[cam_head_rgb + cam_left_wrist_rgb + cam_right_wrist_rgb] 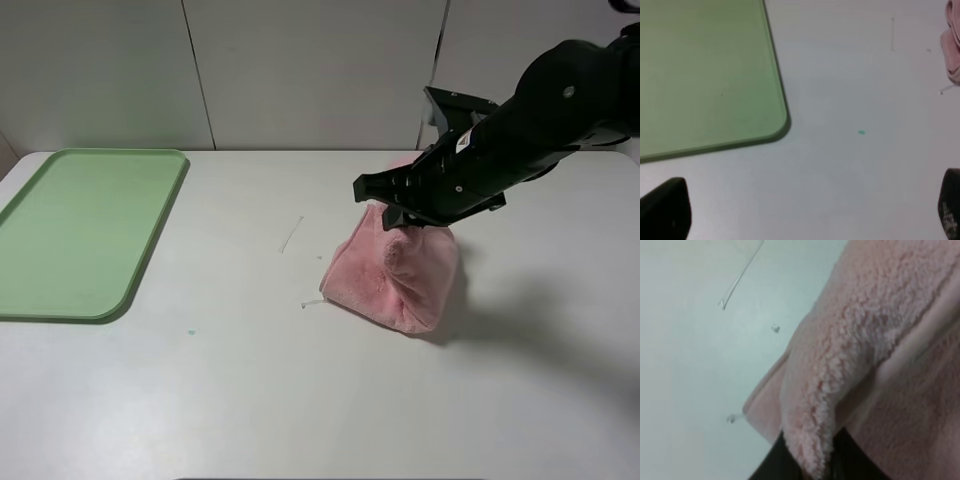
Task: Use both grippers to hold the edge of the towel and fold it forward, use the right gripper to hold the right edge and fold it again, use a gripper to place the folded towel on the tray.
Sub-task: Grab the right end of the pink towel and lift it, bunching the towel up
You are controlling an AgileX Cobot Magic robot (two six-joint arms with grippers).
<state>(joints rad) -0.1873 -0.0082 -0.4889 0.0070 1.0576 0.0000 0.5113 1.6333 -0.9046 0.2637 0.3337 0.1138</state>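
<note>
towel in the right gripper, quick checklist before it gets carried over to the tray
1. Grip: ok. The right gripper is shut on a fold of the towel, seen between its fingers in the right wrist view.
2. Fold tidy: cannot tell; it hangs bunched.
3. Towel off the table: not ok; its lower edge looks to rest there.
4. Tray ready: ok; nothing on it.
5. Left gripper out of the path: cannot tell; it is open over the table by the tray's corner.
</note>
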